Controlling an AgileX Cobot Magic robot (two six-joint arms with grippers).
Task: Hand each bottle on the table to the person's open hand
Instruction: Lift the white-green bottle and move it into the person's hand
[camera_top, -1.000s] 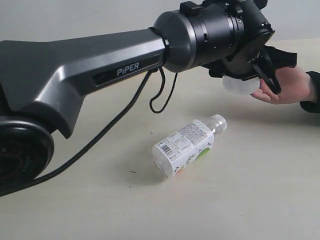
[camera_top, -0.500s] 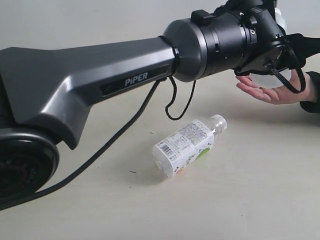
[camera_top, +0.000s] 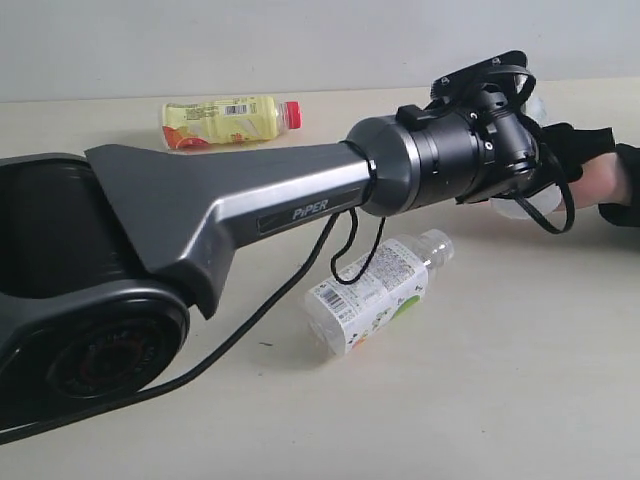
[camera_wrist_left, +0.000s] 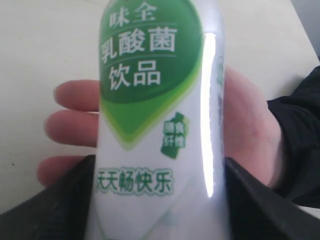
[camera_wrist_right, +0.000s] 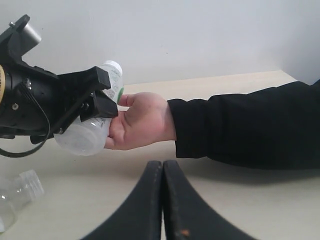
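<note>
- Right claw (camera_wrist_right: 162, 200): fingers pressed together, holding nothing; it hangs over the tabletop (camera_top: 520, 400), on the near side of the person's hand (camera_wrist_right: 142, 122);
- White-labelled bottle (camera_top: 372, 292), clear cap, lying on its side about mid-tabletop; not yet handed over;
- Left claw (camera_wrist_left: 159, 165) pinches the green-labelled bottle (camera_wrist_left: 150, 75) by its body, near the right edge; the bottle is at the open palm, touching or just off it, I cannot tell which; the hand has not closed round it, so I judge this handover half done;
- Yellow bottle (camera_top: 225, 120), red cap, lying along the far edge towards the left corner; untouched;
- Count: three bottles in view, one gripped, two lying; one hand; two claws; at least two handovers are left after this one.
</note>
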